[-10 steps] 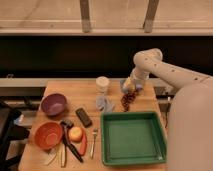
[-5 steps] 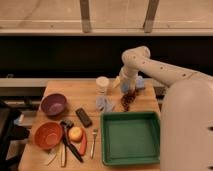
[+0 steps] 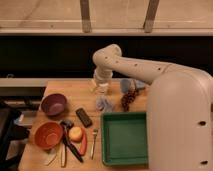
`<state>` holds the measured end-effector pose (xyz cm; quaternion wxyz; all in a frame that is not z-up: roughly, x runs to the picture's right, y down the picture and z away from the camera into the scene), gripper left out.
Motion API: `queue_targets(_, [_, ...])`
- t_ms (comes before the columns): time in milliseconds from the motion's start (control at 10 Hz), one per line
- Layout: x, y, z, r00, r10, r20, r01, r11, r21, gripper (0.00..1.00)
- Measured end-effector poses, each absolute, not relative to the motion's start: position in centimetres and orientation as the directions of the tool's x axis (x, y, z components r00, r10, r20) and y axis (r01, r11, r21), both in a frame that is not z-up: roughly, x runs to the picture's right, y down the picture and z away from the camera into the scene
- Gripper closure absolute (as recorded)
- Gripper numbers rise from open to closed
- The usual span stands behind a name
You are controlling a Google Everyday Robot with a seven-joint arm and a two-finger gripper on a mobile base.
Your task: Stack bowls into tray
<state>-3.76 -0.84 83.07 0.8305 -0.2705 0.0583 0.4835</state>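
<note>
The purple bowl (image 3: 54, 104) sits at the table's left side. In front of it, near the front left corner, is the orange-red bowl (image 3: 48, 135) with its darker inside. The green tray (image 3: 127, 138) lies at the front right, nothing in it. My arm bends over the back of the table, and my gripper (image 3: 102, 86) hangs down at the back middle, right at the white cup. It is open, well away from both bowls and behind the tray. The cup is mostly hidden by it.
A bluish-grey object (image 3: 104, 103), dark grapes (image 3: 130, 98) and a blue cup (image 3: 127, 85) lie behind the tray. A black bar (image 3: 83, 117), an apple (image 3: 76, 133), a fork (image 3: 94, 142) and other utensils lie between the bowls and the tray.
My arm has swung left across the back of the table, from above the grapes to the white cup. The bowls and tray have not moved.
</note>
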Motion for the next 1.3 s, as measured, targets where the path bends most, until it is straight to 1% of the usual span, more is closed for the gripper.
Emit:
queue_targets(200, [-10.7,0.9,81.4,0.662,0.686,-0.303,-0.726,0.486,-0.487,0.26])
queue_targets(800, [-10.6,1.1,81.5,0.671,0.672,-0.312,-0.721,0.494,-0.486,0.26])
queue_targets(900, [-11.0,1.9,81.7,0.673,0.667,-0.320,-0.718,0.485,-0.500,0.26])
queue_targets(1100, [-13.0,3.3,81.6,0.689,0.658,-0.304,-0.697,0.486,-0.528,0.26])
queue_targets(1300, [-16.8,4.6,80.9,0.726,0.635,-0.262,-0.649,0.508,-0.566,0.26])
